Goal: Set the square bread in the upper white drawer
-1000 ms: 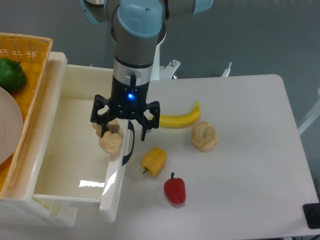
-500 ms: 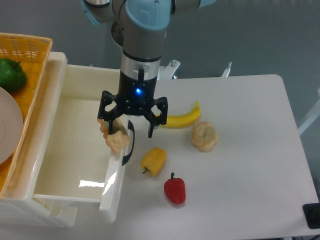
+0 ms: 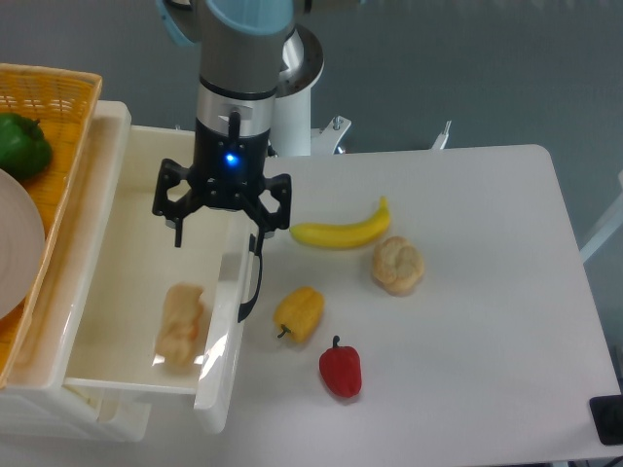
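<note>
Bread placement looks done from the fixed camera: the square bread (image 3: 182, 324) lies on the floor of the upper white drawer (image 3: 107, 209), near its front wall and the dark handle, with nothing gripping it. The end effector (image 3: 221, 212) hangs above the drawer's right part with its fingers spread and nothing between them, well apart from the bread. What seems left is for the arm to pull clear, and perhaps to shut the drawer, though the task does not ask that. The bread's long axis runs roughly near to far, tilted slightly, its far end leaning right. On the counter (image 3: 467, 321) lie a banana (image 3: 341, 232), a round bun (image 3: 397, 265), a yellow pepper (image 3: 301, 313) and a red pepper (image 3: 341, 370).
</note>
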Available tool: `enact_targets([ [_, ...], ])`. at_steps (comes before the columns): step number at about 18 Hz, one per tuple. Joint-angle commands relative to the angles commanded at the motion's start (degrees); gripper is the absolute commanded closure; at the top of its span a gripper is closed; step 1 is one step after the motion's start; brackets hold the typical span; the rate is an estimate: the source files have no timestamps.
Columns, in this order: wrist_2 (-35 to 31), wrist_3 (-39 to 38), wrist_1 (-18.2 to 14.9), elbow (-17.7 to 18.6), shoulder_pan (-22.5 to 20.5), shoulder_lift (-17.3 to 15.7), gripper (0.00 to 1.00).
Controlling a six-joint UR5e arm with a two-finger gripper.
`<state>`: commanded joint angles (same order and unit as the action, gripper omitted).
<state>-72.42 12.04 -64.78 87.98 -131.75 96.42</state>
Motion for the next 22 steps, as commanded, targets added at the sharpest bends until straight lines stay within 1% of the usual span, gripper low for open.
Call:
enact_targets([
  [2,-0.4,0.1,0.0,-0.1,-0.1,0.1,0.0],
  [6,-0.2,1.3,0.5,-0.6,-3.0,0.4,0.0],
  [9,-0.4,6.4,0.4,-0.4,-4.3,0.7,0.0],
  [10,-1.4,7.8,0.4,-0.4,-5.3,0.6,0.0],
  [14,-9.7,14.1,0.4,-0.1,-7.4,0.9,0.0],
  [15,-11.0,16.0,0.4,-0.2,-7.8,1.0,0.0],
  [18,-13.1,22.5,0.4,-0.2,-9.6,1.8,0.0],
  [22,-15.1,26.5,0.4,0.0,-12.5,3.4,0.0],
])
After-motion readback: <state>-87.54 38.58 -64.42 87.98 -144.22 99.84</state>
